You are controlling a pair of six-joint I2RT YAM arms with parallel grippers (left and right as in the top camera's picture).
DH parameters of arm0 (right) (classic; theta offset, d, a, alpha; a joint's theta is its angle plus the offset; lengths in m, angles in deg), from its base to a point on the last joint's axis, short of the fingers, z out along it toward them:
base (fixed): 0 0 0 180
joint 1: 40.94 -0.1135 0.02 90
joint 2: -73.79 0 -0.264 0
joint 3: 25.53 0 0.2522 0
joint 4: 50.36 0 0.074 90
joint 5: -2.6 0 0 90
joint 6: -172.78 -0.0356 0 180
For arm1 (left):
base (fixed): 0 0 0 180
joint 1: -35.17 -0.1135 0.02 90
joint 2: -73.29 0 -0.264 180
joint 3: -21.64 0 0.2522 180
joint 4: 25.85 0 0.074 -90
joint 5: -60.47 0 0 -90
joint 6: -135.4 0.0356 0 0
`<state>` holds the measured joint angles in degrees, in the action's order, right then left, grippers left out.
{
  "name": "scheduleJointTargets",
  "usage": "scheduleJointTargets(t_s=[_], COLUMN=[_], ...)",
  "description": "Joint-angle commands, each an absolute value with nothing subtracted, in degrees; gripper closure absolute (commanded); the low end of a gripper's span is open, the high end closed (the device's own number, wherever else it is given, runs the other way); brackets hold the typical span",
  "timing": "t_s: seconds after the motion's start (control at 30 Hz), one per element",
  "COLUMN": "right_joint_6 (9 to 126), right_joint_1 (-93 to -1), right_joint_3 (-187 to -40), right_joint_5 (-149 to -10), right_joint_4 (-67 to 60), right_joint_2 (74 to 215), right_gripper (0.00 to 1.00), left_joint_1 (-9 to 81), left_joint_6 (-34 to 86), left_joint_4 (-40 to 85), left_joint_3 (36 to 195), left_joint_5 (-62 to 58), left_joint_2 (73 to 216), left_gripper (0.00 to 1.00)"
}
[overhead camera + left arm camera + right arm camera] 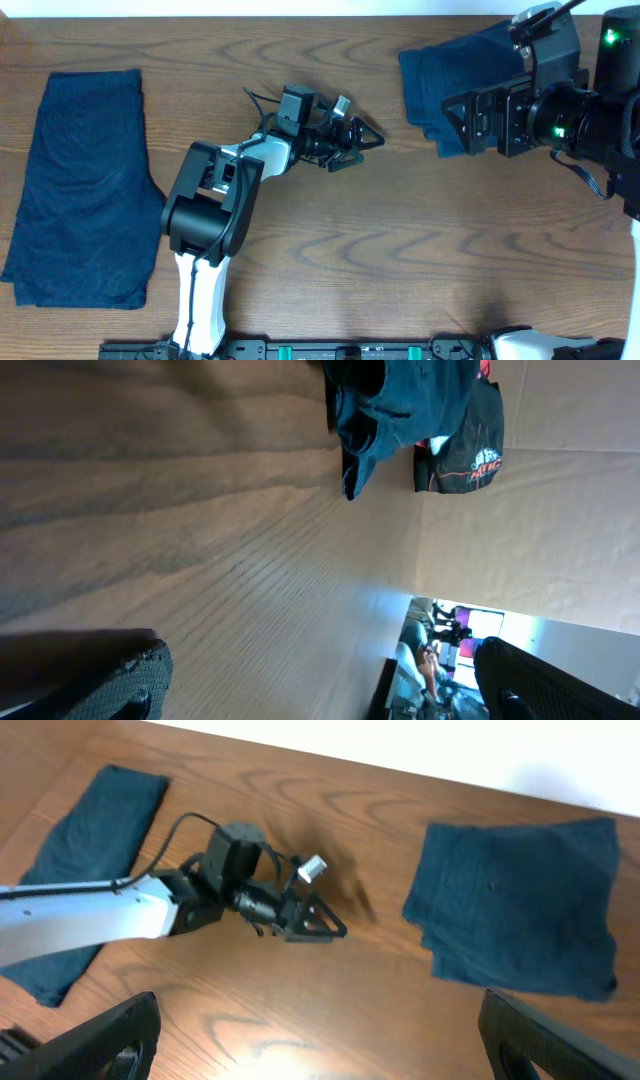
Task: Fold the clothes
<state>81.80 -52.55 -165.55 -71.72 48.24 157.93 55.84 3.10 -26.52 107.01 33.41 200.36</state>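
One dark navy garment lies flat and spread out at the left of the table; it also shows in the right wrist view. A second navy garment, folded, lies at the back right, partly under my right arm; it shows in the right wrist view and at the top of the left wrist view. My left gripper is open and empty over bare wood mid-table, pointing right. My right gripper is open and empty, raised high above the table.
The wooden table has its far edge against a pale wall. A dark printed object sits on the table's right end in the left wrist view. The left arm's base stands at the front edge.
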Motion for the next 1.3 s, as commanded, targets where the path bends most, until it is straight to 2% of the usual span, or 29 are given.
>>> scheduleJointTargets(t_s=[0.0,0.23,0.4,0.53,0.67,0.83,0.97,1.1,1.27], right_joint_6=[82.2,76.8,76.8,76.8,73.5,64.5,66.4,72.3,79.0], right_joint_1=[-53.1,-52.5,-50.6,-50.3,-49.2,-43.9,-38.7,-34.3,-32.1], right_joint_3=[-165.5,-165.5,-164.2,-162.2,-162.2,-162.2,-162.2,-162.2,-162.2], right_joint_5=[-74.9,-94.2,-91.3,-91.2,-92.5,-102.0,-101.2,-94.0,-88.4], right_joint_4=[48.8,50.7,51.8,49.9,46.8,44.9,42.2,40.0,36.7], right_joint_2=[157.5,159.2,166.4,174.5,183.6,191.4,196.4,201.8,207.4], right_gripper=[0.01,0.01,0.01,0.01,0.01,0.01,0.01,0.01,0.01], left_joint_1=[56.2,54.8,50.3,45.5,41.6,39.1,39.0,39.0,39.0], left_joint_6=[2.0,1.9,5.0,12.0,21.2,27.9,29.8,29.7,29.7], left_joint_4=[-25.9,-20.4,-14.6,-5.0,9.1,21.7,26.5,28.2,29.5], left_joint_3=[108.3,109.9,109.9,109.9,109.9,109.9,109.9,109.9,109.9], left_joint_5=[31.6,30.3,30.0,28.6,20.2,9.3,6.6,6.7,6.7], left_joint_2=[203.0,202.9,202.7,201.5,197.4,189.9,184.6,181.5,180.1], left_gripper=[0.01,0.01,0.02,0.02,0.02,0.02,0.02,0.02,0.02])
